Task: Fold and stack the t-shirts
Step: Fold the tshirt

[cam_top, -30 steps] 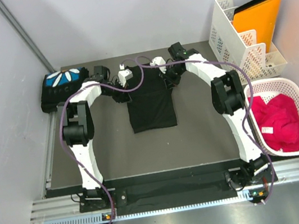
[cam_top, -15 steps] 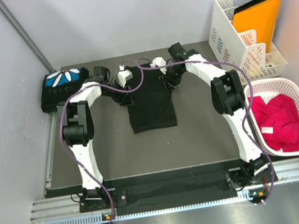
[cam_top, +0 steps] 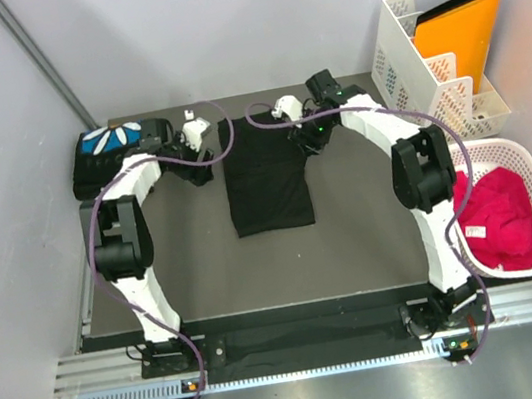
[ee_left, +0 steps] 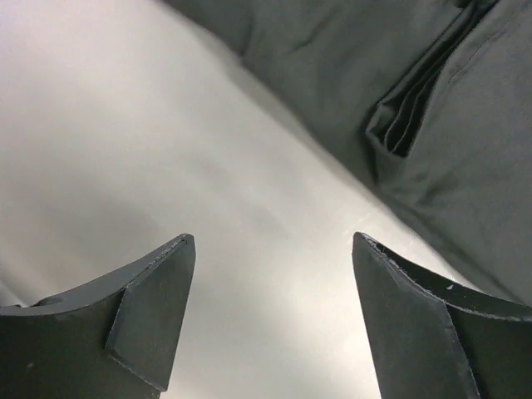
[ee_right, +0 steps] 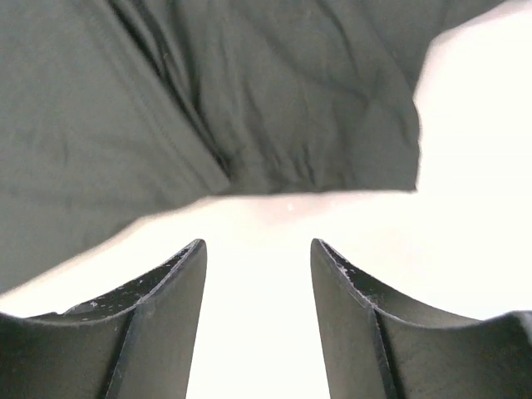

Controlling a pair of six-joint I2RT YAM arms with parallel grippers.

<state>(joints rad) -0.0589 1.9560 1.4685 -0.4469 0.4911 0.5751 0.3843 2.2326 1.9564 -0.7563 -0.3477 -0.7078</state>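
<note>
From above, the black shirt (cam_top: 264, 174) lies on the counter (cam_top: 372, 228), its long side running far to near. The petal shirt (cam_top: 114, 148) sits folded far left (only this view shows it). My left claw (ee_left: 270, 324) and right claw (ee_right: 258, 324) gape open, empty.

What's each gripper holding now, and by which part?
Nothing. Left gripper and right gripper are open and empty, either side of the folded black t-shirt.

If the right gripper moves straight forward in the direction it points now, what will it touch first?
Most likely the black t-shirt, whose edge lies just beyond the open fingers of the right gripper. Only a narrow strip of bare table lies between; depth is unclear.
</note>
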